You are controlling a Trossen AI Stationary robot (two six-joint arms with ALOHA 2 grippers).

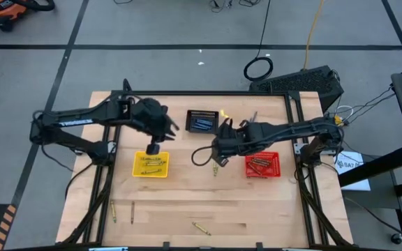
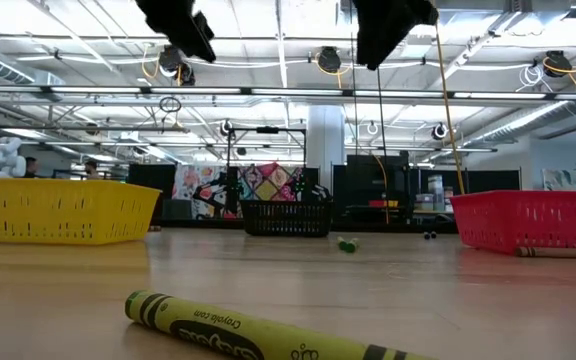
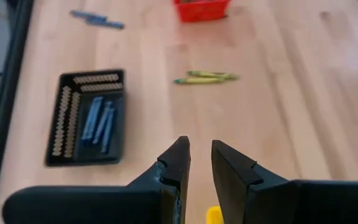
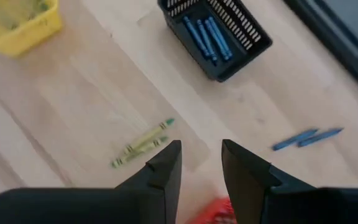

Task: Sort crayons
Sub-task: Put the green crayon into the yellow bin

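Note:
My left gripper hangs over the far edge of the yellow basket, which holds several yellow-olive crayons. Its fingers stand a little apart and hold nothing. My right gripper hangs between the black basket and the red basket, above two yellow-olive crayons lying side by side on the table. It is open and empty. The black basket holds blue-grey crayons. The red basket holds brown-red ones.
Two blue-grey crayons lie on the table to the right of the black basket. Loose crayons lie near the front edge: a yellow-olive one, also close in the low view, and two at the front left. A dark frame borders the table.

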